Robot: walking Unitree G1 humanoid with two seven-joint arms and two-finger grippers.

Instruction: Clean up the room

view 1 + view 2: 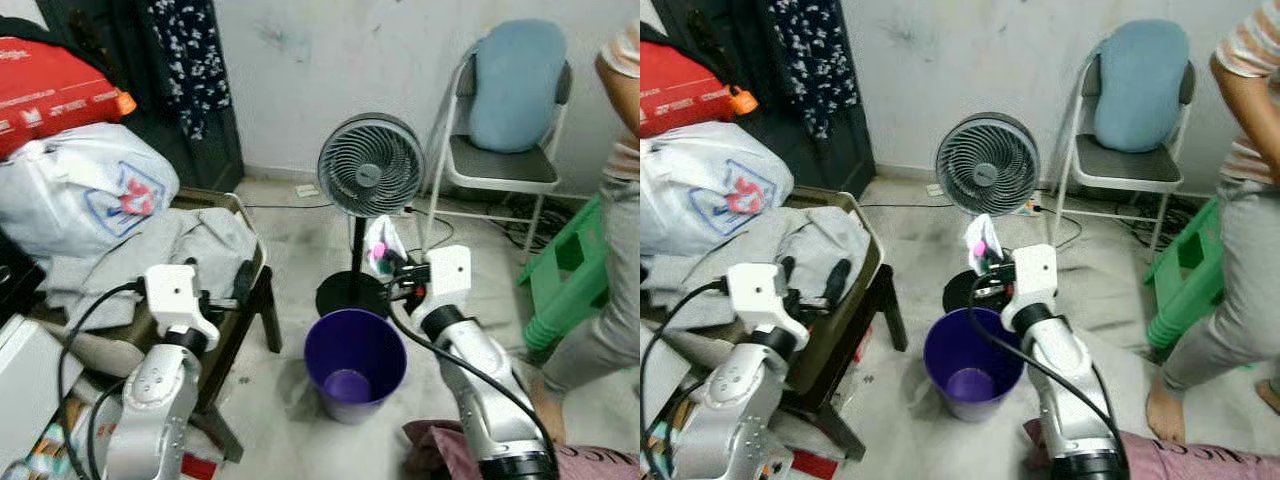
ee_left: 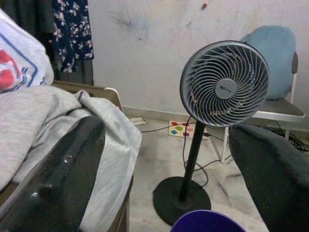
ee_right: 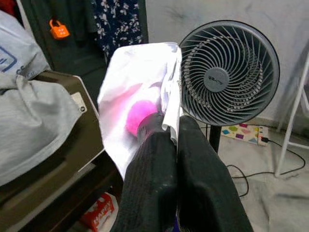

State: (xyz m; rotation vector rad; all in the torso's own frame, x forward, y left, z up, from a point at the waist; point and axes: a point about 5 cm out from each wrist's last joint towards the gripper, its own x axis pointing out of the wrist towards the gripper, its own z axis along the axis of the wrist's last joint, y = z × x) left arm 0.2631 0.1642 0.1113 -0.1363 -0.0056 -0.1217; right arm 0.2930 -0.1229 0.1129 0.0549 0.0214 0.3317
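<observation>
Right gripper (image 3: 175,140) fingers are pressing together on a white plastic wrapper (image 3: 140,96) with a pink item inside; the wrapper is sticking up past the fingertips, pinched at its lower edge. In the eye views the right gripper (image 1: 392,272) is holding the wrapper (image 1: 380,243) over the far rim of a purple bin (image 1: 355,362), which is sitting on the floor just in front of the fan base. A grey standing fan (image 1: 371,166) is standing right behind the wrapper. Left gripper (image 1: 226,290) is hovering with fingers (image 2: 63,179) spread apart, gripping nothing, beside grey cloth (image 1: 190,240) lying on a brown low table (image 1: 252,268). A white plastic bag (image 1: 85,190) is resting on the cloth pile, with a red bag (image 1: 50,90) behind it. Folding chair (image 1: 505,165) with a blue cushion (image 1: 515,85) is standing by the wall. A person (image 1: 615,200) is standing at the right edge, next to a green stool (image 1: 570,275).
</observation>
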